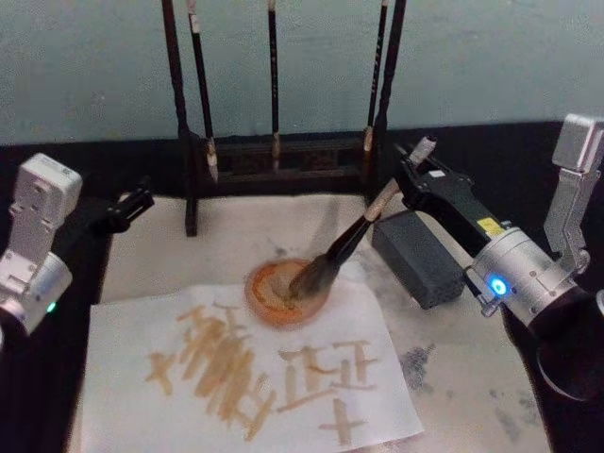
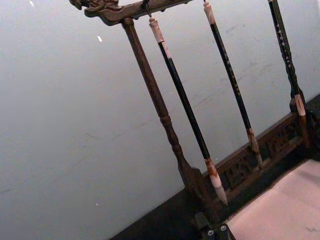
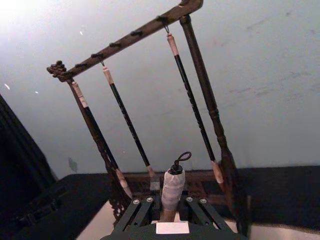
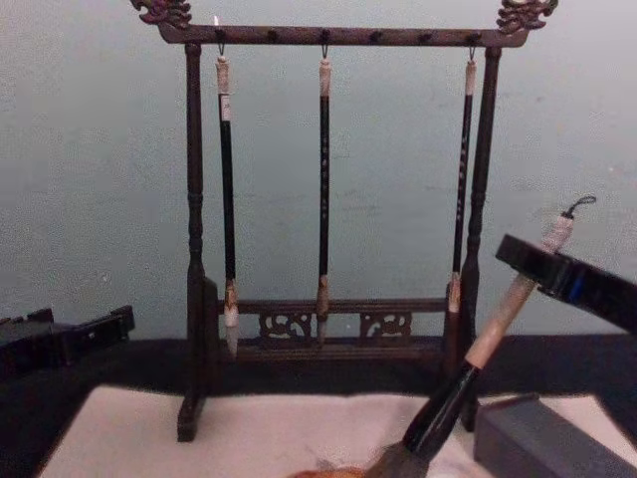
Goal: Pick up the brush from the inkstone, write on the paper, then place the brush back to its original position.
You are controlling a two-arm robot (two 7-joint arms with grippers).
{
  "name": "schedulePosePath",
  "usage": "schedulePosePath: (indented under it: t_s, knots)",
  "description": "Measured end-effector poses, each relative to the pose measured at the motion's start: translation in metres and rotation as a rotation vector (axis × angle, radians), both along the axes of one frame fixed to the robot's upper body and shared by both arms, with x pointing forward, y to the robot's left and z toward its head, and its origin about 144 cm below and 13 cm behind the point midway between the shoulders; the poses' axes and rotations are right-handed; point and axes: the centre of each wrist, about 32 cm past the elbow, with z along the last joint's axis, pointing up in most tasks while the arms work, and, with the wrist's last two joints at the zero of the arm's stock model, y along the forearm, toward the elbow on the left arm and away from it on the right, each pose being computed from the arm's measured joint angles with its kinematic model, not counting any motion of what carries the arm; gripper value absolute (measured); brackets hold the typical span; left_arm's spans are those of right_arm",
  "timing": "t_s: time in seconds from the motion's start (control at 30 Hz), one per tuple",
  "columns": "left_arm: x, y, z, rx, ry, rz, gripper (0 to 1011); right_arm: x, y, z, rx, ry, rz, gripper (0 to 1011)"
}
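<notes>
The brush (image 1: 351,238) slants down to the left, its bushy bristles resting in a round orange-brown dish (image 1: 257,294). My right gripper (image 1: 408,185) is shut on the pale upper handle, just below the white end cap. The right wrist view has that cap (image 3: 173,186) between the fingers. From the chest, the brush (image 4: 468,370) leans up to the right gripper (image 4: 557,274). The dark grey block (image 1: 420,257) lies right of the dish, under the right arm. The paper (image 1: 132,330) lies in front, covered with tan strokes. My left gripper (image 1: 132,204) rests open at the mat's left edge.
A dark carved wooden rack (image 1: 274,156) with three slim hanging brushes stands at the back, close behind the dish. A white mat (image 1: 170,255) with grey ink stains on its right covers the black table. The wall is right behind the rack.
</notes>
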Motion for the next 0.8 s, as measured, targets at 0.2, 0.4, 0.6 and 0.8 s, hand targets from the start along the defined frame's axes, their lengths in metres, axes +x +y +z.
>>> schedulePosePath:
  t_s: [0.2, 0.4, 0.6, 0.8]
  knots:
    - [0.000, 0.000, 0.000, 0.000, 0.000, 0.000, 1002, -0.002, -0.002, -0.004, -0.008, 0.018, -0.015, 201]
    - [0.000, 0.000, 0.000, 0.000, 0.000, 0.000, 1000, -0.001, -0.002, -0.010, -0.011, 0.041, -0.023, 204]
    - [0.000, 0.000, 0.000, 0.000, 0.000, 0.000, 1002, -0.002, -0.003, -0.012, -0.019, 0.058, -0.035, 206]
    - [0.000, 0.000, 0.000, 0.000, 0.000, 0.000, 1002, -0.002, -0.005, -0.014, -0.033, 0.077, -0.053, 207]
